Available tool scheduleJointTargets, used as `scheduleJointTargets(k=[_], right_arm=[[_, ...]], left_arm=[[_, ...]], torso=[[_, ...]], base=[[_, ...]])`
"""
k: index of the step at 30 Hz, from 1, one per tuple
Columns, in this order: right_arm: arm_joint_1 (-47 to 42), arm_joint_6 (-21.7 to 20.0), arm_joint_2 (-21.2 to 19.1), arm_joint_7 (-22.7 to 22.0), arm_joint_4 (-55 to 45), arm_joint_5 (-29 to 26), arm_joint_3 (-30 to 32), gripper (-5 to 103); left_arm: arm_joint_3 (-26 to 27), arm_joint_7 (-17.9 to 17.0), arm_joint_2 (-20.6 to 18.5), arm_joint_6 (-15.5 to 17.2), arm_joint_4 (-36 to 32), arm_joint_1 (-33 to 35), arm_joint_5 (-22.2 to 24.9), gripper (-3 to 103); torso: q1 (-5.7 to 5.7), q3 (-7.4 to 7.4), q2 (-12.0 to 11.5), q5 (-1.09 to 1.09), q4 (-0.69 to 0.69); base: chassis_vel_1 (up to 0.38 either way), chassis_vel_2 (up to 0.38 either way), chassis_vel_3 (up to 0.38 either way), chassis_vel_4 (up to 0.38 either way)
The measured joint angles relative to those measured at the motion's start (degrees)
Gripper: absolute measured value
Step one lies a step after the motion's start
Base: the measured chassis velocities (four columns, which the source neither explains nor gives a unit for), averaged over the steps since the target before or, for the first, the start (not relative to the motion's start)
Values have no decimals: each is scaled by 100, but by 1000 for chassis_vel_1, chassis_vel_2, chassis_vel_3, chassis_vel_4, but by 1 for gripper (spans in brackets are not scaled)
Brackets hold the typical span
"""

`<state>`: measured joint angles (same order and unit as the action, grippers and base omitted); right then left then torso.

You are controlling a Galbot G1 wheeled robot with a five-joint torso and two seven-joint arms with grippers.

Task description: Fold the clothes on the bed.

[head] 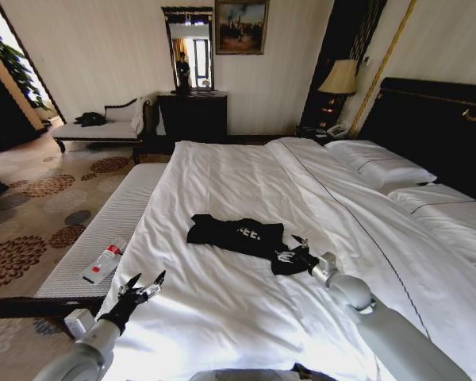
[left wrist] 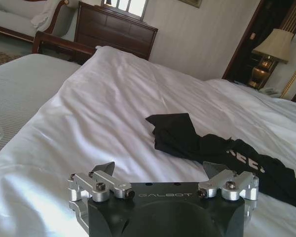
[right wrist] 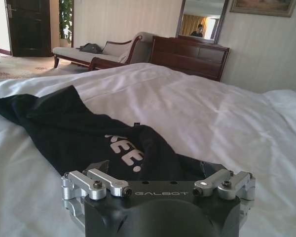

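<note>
1 black top [head: 236, 236] lies on 1 bed [head: 222, 309]; right gripper [head: 292, 253], jaws open, touches its edge; left gripper [head: 141, 287], jaws open, hovers well apart.

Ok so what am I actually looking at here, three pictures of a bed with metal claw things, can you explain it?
It is a two-armed robot beside a bed. One picture comes from a camera on its head; the other two come from cameras on its wrists, looking past each gripper. On the white duvet lies a crumpled black top with white lettering. The right gripper is at the top's near edge, jaws open, holding nothing. The left gripper hovers over bare duvet near the bed's edge, also open and empty.
</note>
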<state>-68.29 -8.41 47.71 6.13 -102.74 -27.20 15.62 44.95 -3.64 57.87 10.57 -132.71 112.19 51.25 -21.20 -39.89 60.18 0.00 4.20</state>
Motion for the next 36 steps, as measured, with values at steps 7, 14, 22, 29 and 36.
scheduleJointTargets(k=[7, 14, 22, 29, 36], right_arm=[[481, 43, 142, 0, 399, 56, -496, 101], [1039, 78, 274, -34, 916, 140, -1185, 98], [1550, 179, 421, -58, 1632, -8, -1578, 91], [1745, 259, 481, -57, 2063, 22, -1664, 82], [1865, 263, 509, -61, 2203, 37, -1722, 69]], left_arm=[[8, -34, -125, 23, -21, 5, 62, 100], [59, -36, -206, 26, -21, -8, 132, 100], [65, -33, -224, 27, 66, -20, 156, 100], [18, -37, -348, 24, 123, -149, 237, 100], [9, -41, -399, 24, 133, -220, 294, 100]], torso=[[0, 0, 0, 0, 0], [1, 0, 1, 0, -1], [1, 0, 0, 0, -1], [1, 0, 0, 0, 0], [1, 0, 1, 0, 0]], base=[[0, 0, 0, 0], [0, 0, 0, 0], [0, 0, 0, 0], [0, 0, 0, 0], [0, 0, 0, 0]])
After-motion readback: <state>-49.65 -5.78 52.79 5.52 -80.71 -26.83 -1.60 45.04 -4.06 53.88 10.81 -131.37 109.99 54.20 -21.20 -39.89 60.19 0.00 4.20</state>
